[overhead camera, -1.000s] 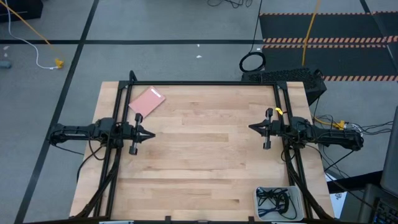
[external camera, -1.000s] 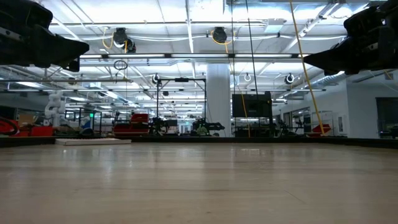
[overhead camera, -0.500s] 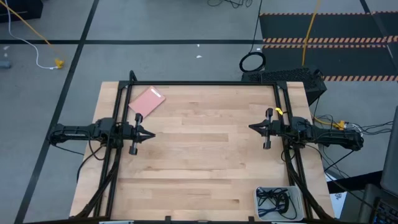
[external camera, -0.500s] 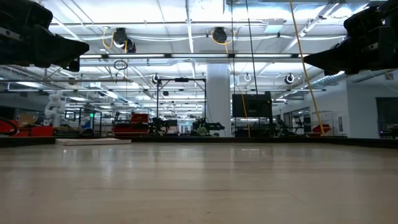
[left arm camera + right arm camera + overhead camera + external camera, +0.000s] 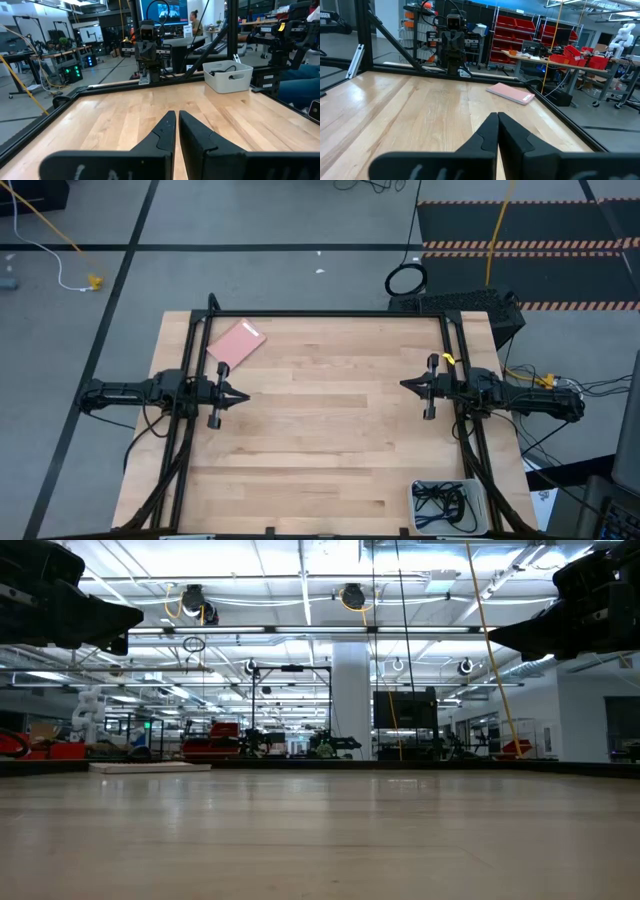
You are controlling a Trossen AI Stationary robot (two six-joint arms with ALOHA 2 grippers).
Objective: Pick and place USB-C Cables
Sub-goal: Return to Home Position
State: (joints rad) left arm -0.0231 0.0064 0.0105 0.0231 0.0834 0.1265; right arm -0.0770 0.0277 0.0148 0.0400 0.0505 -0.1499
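The USB-C cables lie as a tangle of thin black loops inside a white bin at the table's near right corner; the left wrist view shows the bin with a cable end over its rim. I cannot make out a purple-blue cable. My left gripper hovers shut above the table's left side, pointing right. My right gripper hovers shut above the right side, pointing left, well on the far side of the bin. Both fingertip pairs meet in the wrist views.
A flat pink pad lies near the table's far left corner, also seen in the right wrist view. A black frame edges the table's far side and both arm bases. Bare wood lies between the grippers.
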